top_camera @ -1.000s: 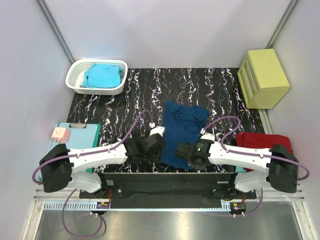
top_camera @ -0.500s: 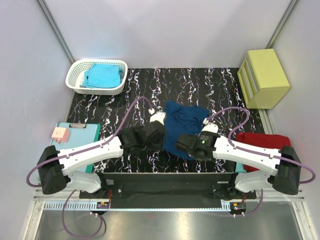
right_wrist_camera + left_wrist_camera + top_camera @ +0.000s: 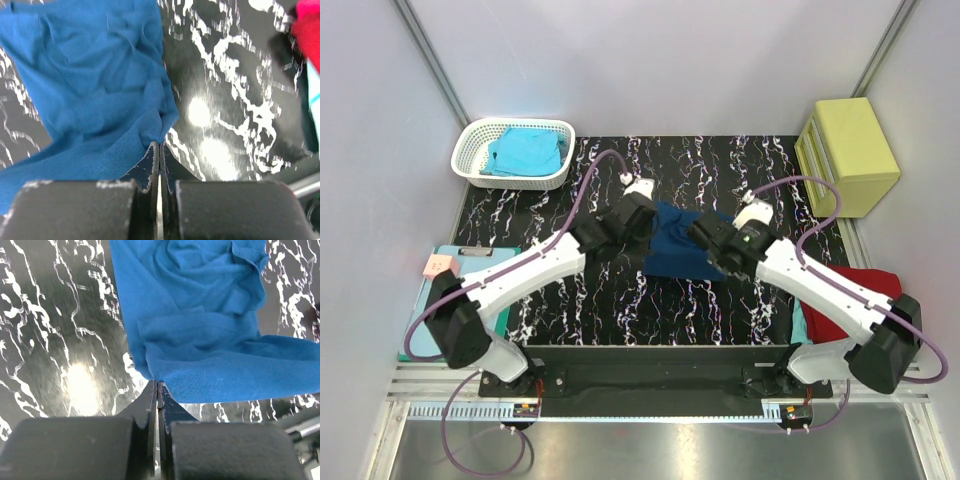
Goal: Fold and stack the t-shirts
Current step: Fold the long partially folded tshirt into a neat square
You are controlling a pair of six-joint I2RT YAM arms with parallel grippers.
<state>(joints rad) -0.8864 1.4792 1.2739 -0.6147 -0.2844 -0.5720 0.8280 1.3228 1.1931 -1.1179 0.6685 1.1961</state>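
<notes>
Pinching a soft navy t-shirt (image 3: 678, 250) with both sets of jaws here: left jaws squeezed fully together on its left corner, right jaws squeezed fully together on its right corner, with the hem stretched between them. The rest of it lies bunched and wrinkly in the middle of the frame on the table (image 3: 610, 305), which is glossy black with white marble veins.

Count-wise that's three tees. There's the navy one, a turquoise t-shirt (image 3: 525, 150) crumpled in a white lattice basket (image 3: 480, 168) at upper left, and a red t-shirt (image 3: 860, 280) at the right edge, partly under my right arm. There's also one flat teal clipboard (image 3: 485, 262) at the left edge with a small pink block (image 3: 439, 267) on it, and one boxy yellow drawer unit (image 3: 847, 155) at upper right.

Bare table shows all round the navy tee, widest toward the lower centre. Grey walls close in on the left, top and right of the frame.
</notes>
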